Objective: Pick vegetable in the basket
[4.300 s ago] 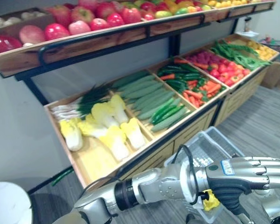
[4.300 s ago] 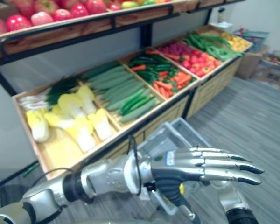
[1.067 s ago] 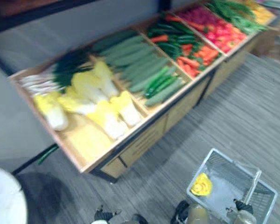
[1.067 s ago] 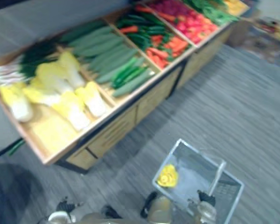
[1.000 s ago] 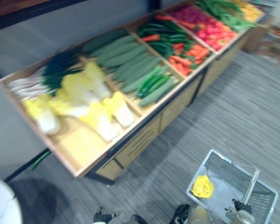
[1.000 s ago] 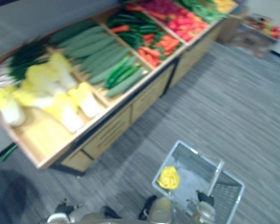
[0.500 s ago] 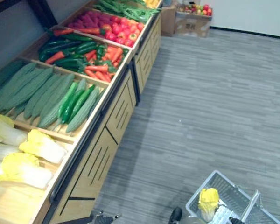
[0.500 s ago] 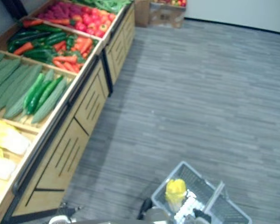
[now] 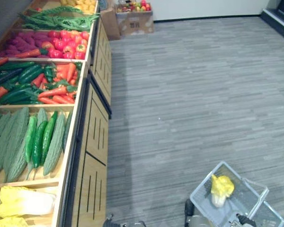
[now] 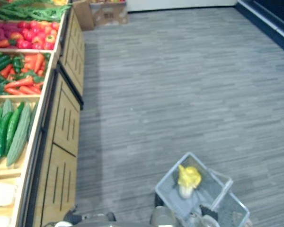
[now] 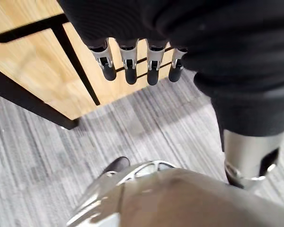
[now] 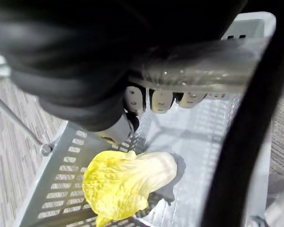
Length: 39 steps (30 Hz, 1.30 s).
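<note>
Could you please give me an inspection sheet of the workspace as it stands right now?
Surface: grey plank floor.
Job's things: yellow cabbage lies inside the clear basket.
Clutter: cardboard box by the stand's far end.
Robot hands: right robot hand curled round the basket's handle; left robot hand relaxed, empty.
Cables: nothing seen.
Surroundings: wooden produce stand with cucumbers, carrots.

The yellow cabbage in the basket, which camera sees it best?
The right wrist view: the cabbage lies close up in the basket, its yellow leaves and pale stem clear. Both eye views show it small, low in the picture. The left wrist view faces the wooden cabinet instead.
</note>
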Available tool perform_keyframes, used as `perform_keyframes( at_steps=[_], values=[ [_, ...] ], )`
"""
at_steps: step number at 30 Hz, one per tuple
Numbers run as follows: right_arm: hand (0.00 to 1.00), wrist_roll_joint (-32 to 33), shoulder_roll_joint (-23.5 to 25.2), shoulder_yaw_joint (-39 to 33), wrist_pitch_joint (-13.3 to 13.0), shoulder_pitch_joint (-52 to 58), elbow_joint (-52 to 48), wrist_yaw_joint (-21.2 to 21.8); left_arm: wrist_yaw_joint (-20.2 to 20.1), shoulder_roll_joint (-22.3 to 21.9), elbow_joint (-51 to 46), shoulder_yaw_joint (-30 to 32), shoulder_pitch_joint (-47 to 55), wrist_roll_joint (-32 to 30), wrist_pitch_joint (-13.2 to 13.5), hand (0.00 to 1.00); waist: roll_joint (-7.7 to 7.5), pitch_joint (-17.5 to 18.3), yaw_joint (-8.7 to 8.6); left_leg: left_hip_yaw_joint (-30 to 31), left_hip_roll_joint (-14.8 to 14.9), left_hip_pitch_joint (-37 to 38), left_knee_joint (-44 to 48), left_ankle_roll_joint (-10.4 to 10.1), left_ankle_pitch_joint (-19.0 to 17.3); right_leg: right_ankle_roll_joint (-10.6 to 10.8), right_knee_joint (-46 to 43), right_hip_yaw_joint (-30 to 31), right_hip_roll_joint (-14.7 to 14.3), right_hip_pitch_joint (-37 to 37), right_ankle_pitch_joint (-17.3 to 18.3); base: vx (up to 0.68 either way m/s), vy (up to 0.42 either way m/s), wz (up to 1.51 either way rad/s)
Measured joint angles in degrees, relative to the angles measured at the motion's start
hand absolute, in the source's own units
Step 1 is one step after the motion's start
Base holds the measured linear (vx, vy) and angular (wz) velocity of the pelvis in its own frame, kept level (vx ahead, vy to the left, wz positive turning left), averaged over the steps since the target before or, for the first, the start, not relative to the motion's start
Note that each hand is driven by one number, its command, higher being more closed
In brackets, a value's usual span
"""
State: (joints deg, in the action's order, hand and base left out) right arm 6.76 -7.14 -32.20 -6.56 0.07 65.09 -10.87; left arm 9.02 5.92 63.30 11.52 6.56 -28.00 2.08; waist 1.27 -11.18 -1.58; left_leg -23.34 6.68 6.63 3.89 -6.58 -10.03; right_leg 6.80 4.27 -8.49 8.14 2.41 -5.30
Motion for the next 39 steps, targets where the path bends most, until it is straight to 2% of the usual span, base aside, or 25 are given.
perform_keyframes(
  at_steps=[1, 2, 11, 15, 18, 21, 22, 23, 24, 25, 26, 27, 28, 29, 31, 32, 33, 34, 35, 36, 37, 38, 39],
  values=[
    [1.00, -0.01, -0.02, 0.01, 0.01, -0.25, -0.18, -0.01, 0.13, -0.01, 0.00, -0.15, -0.15, 0.04, -0.17, 0.00, 0.03, 0.04, 0.09, -1.42, -0.86, 0.51, -0.56, 0.00, 0.00, 0.44, 0.00, 1.40, 0.32, 0.53, -0.33, 0.02, 0.079, -0.33],
    [1.00, -0.11, -0.97, 1.74, 0.25, -0.34, 0.02, 0.63, 2.06, -1.37, -0.03, 0.14, -0.15, 0.87, -0.16, 0.00, 0.96, 1.72, 1.68, -2.68, -1.44, 2.58, -1.60, 0.83, -0.40, 0.53, 0.89, 2.25, 0.09, 0.09, -1.18, 0.01, 0.048, -0.21],
    [1.00, -0.17, -0.72, 1.64, 0.31, 0.98, 0.13, 1.40, 2.06, -1.69, -0.06, 0.44, -0.12, 1.63, -0.15, 0.00, 0.83, 1.75, 1.68, -2.58, -0.46, 4.52, -1.38, 0.79, -0.42, 0.43, 1.81, 1.06, -0.27, -2.78, -1.11, 0.00, -0.012, 0.04],
    [1.00, -0.62, 0.54, 1.83, 0.02, 2.14, 0.06, 1.58, 2.13, -1.79, -0.10, 2.28, -0.17, 3.43, -0.14, 0.00, -0.09, 1.87, 1.69, -2.18, 1.10, 5.44, 0.10, 0.36, -0.68, -0.57, 1.82, -0.99, -0.89, -4.98, -0.19, -0.04, -0.088, 0.18],
    [1.00, -1.28, 0.92, 2.54, -0.01, 2.61, 0.05, 1.80, 2.38, -1.69, -0.22, 2.43, -0.05, 6.76, -0.15, 0.00, -0.76, 1.95, 1.77, -2.08, 4.07, 3.08, 6.55, -1.04, -1.56, -1.90, -1.21, -6.16, -0.93, -5.56, 2.93, -0.04, -0.113, 0.36],
    [1.00, -1.80, 0.87, 4.05, -0.23, 3.77, 0.08, 2.01, 2.59, -1.20, -1.40, 2.47, 0.70, 9.83, -0.13, 0.00, -1.67, 2.02, 2.03, -0.94, 7.37, -2.45, 19.84, -2.46, -0.09, -2.57, -3.93, -8.43, -0.67, -6.14, 5.81, -0.04, -0.131, 0.36],
    [1.00, -1.88, 0.55, 4.72, -0.36, 3.79, 0.09, 2.09, 3.09, -1.34, -2.57, 2.96, 1.52, 10.46, 0.00, 0.00, -1.64, 1.89, 2.21, -0.68, 8.99, -5.29, 26.36, -2.43, 1.89, -3.09, -4.37, -8.82, -0.69, -6.69, 6.38, -0.01, -0.119, 0.15],
    [1.00, -2.39, 0.00, 6.06, -0.41, 3.84, 0.55, 2.18, 3.18, -1.41, -2.89, 3.59, 1.86, 11.01, 0.28, 0.00, -2.06, 1.61, 2.26, 0.27, 10.32, -8.02, 32.30, -1.26, 4.90, -3.38, -4.02, -9.25, -0.67, -7.58, 6.70, 0.00, -0.116, 0.10],
    [1.00, -2.41, -0.26, 6.81, -0.41, 3.85, 0.65, 2.23, 3.09, -1.37, -2.86, 3.81, 1.95, 11.01, 0.26, 0.00, -2.00, 1.52, 2.40, 0.94, 10.68, -9.07, 34.60, -0.50, 6.93, -3.39, -3.17, -9.53, -0.65, -8.35, 6.70, 0.02, -0.127, -0.12],
    [1.00, -2.54, -1.04, 8.75, -0.43, 3.71, 0.85, 2.47, 3.08, -1.76, -2.81, 4.06, 2.34, 11.01, 0.15, 0.00, -1.83, 1.45, 3.09, 2.42, 11.20, -11.40, 38.16, 0.68, 11.76, -3.41, -1.16, -10.41, -0.93, -10.33, 6.71, 0.05, -0.129, -0.21],
    [1.00, -2.99, -1.39, 9.29, -0.46, 3.34, 0.80, 2.59, 3.11, -2.16, -2.65, 4.03, 2.37, 11.01, 0.20, 0.00, -1.43, 1.27, 3.41, 3.93, 11.42, -13.77, 41.17, 0.62, 13.61, -3.78, -2.46, -11.00, -0.15, -10.06, 6.82, 0.08, -0.079, -0.21],
    [1.00, -3.59, -2.22, 9.38, -0.36, 2.28, 0.32, 2.60, 3.02, -2.25, -2.43, 4.13, 1.92, 11.01, 0.38, 0.00, -0.74, 0.45, 3.31, 7.41, 10.52, -16.70, 44.41, -0.35, 9.94, -3.87, -4.84, -10.79, 0.67, -9.20, 7.56, 0.11, 0.000, -0.10],
    [1.00, -4.09, -3.00, 9.33, 0.11, 2.15, 0.68, 2.64, 3.00, -2.31, -2.10, 4.09, 2.02, 10.98, 0.24, 0.00, -0.95, 0.41, 3.45, 7.94, 8.49, -17.74, 42.14, -0.06, 5.62, -3.86, -4.50, -10.29, 1.71, -9.69, 7.58, 0.10, 0.048, -0.07],
    [1.00, -4.50, -3.21, 9.34, 0.07, 2.05, 0.65, 2.68, 3.01, -2.37, -2.09, 4.08, 2.21, 10.98, 0.26, 0.00, -1.04, 0.41, 3.54, 7.80, 7.46, -18.23, 39.63, 0.03, 4.24, -3.85, -4.48, -10.08, 2.15, -9.61, 7.58, 0.08, 0.031, -0.13],
    [1.00, -5.96, -3.10, 10.80, -0.02, 1.56, 0.32, 2.74, 3.04, -2.47, -1.71, 4.04, 2.74, 10.93, 0.16, 0.00, -0.92, 0.35, 3.45, 7.04, 6.08, -17.28, 20.81, -0.27, 4.26, -3.45, -3.94, -8.98, 2.65, -8.70, 7.83, 0.08, 0.098, -0.33],
    [1.00, -6.23, -3.09, 10.89, -0.01, 1.42, 0.01, 2.68, 3.06, -2.55, -1.57, 4.24, 2.89, 10.94, -0.10, 0.00, -0.91, 0.35, 3.44, 6.66, 6.09, -16.66, 15.40, -0.46, 4.72, -3.44, -3.10, -8.55, 2.57, -8.54, 7.82, 0.21, 0.141, -0.70],
    [1.00, -6.87, -3.90, 11.75, -0.28, 1.30, -1.00, 2.68, 3.21, -4.21, -1.14, 4.81, 3.72, 10.82, -0.16, 0.00, 3.30, 1.29, 4.26, 6.79, 9.04, -16.27, 4.02, -0.85, 2.91, -2.93, -1.64, -7.92, -1.31, -8.85, 7.94, 0.24, 0.127, -0.57],
    [1.00, -6.87, -4.48, 11.85, -0.41, 1.39, -1.47, 2.64, 3.27, -5.02, -0.91, 4.59, 3.79, 10.75, -0.03, 0.00, 4.83, 1.26, 4.07, 6.89, 10.88, -16.69, 3.66, -1.03, 1.83, -3.75, -4.92, -8.24, -2.13, -7.82, 8.40, 0.31, 0.120, -0.54],
    [1.00, -6.83, -5.08, 11.84, -0.97, 0.91, -2.11, 2.34, 3.37, -5.28, -0.77, 4.30, 3.56, 10.61, 0.43, 0.00, 5.30, 0.18, 3.52, 6.96, 12.92, -17.90, 5.56, -2.67, 5.57, -3.00, -16.31, -8.52, -1.75, -5.07, 14.48, 0.23, 0.102, -0.18],
    [1.00, -6.83, -4.63, 11.79, -0.70, -0.33, -1.07, 2.29, 3.49, -4.40, 0.03, 5.71, 1.90, 10.59, -0.11, 0.00, 4.74, -1.98, 3.50, 6.23, 12.15, -17.29, 9.68, -3.58, 6.88, 0.06, -18.96, -7.49, 0.75, -6.15, 19.30, 0.20, 0.118, -0.24],
    [1.00, -6.89, -4.61, 12.37, -0.69, 0.03, -1.29, 2.33, 3.24, -4.73, 0.11, 6.05, 2.61, 10.10, -0.07, 0.00, 2.57, -1.42, 3.40, 5.83, 10.91, -17.55, 11.69, -2.89, 6.42, 0.78, -18.87, -6.41, 2.85, -6.21, 19.91, 0.21, 0.177, -0.21],
    [1.00, -7.13, -3.82, 12.79, -0.88, 0.23, -1.26, 2.34, 3.05, -4.21, 0.22, 6.32, 3.39, 9.55, -0.17, 0.00, 1.14, -0.29, 3.28, 5.63, 8.56, -17.47, 12.39, -1.31, 4.99, 1.80, -18.84, -5.40, 5.01, -5.72, 20.51, 0.21, 0.207, -0.22],
    [1.00, -7.46, -3.29, 13.00, -0.95, 0.23, -1.24, 2.33, 3.02, -3.61, 0.35, 6.23, 3.84, 9.29, -0.16, 0.00, 0.23, 0.27, 3.27, 5.34, 6.96, -17.41, 12.43, -0.76, 3.75, 2.42, -18.57, -4.85, 6.41, -5.43, 20.89, 0.31, 0.229, -0.15]
  ],
)
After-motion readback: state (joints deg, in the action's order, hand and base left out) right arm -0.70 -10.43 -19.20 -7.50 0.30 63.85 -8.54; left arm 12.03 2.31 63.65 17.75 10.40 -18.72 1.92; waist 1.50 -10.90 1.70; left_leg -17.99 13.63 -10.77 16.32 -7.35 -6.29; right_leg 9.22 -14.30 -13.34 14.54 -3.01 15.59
